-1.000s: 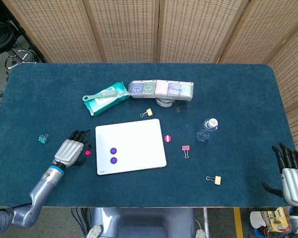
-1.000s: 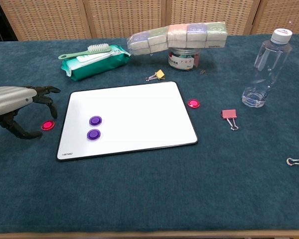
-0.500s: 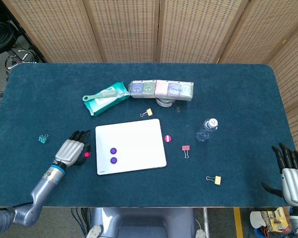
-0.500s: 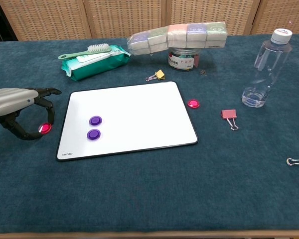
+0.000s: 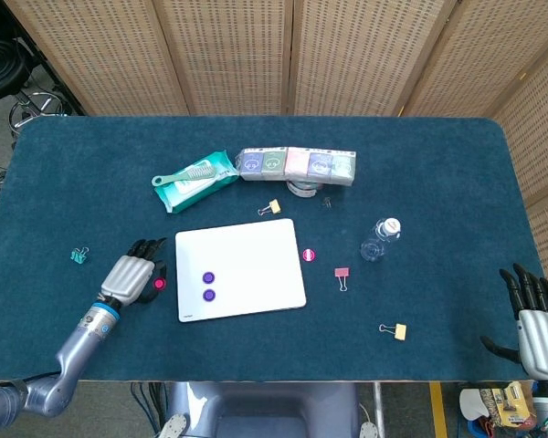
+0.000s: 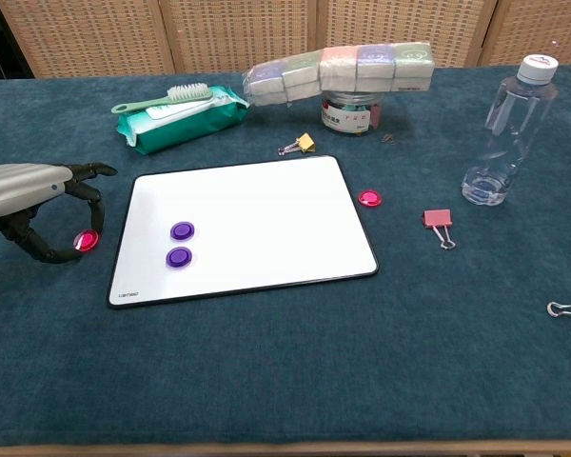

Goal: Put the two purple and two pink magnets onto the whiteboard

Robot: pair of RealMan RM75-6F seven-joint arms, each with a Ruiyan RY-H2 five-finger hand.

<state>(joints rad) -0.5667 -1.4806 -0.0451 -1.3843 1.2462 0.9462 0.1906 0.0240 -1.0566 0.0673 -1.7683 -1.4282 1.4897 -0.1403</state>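
Observation:
A whiteboard (image 5: 251,255) (image 6: 266,205) lies flat in the middle of the blue table. Two purple magnets (image 5: 208,277) (image 5: 208,295) sit on its left part, also seen in the chest view (image 6: 182,230) (image 6: 179,256). Just left of the board, my left hand (image 5: 132,274) (image 6: 29,190) pinches a pink magnet (image 5: 159,284) (image 6: 86,240), which is tilted on edge between thumb and fingers. A second pink magnet (image 5: 310,255) (image 6: 369,198) lies on the cloth beside the board's right edge. My right hand (image 5: 534,315) hangs off the table's near right corner, fingers spread, holding nothing.
A clear water bottle (image 5: 381,239) (image 6: 509,133) stands right of the board. Behind it lie a green wipes pack with a brush (image 5: 194,182) and a row of tissue packs (image 5: 297,164). Binder clips are scattered: yellow (image 5: 272,208), pink (image 5: 342,276), yellow (image 5: 395,329), teal (image 5: 79,255).
The left hand's thumb and fingers closed round the pink magnet left of the board; it went from lying flat to tilted and slightly raised. The right hand stayed still.

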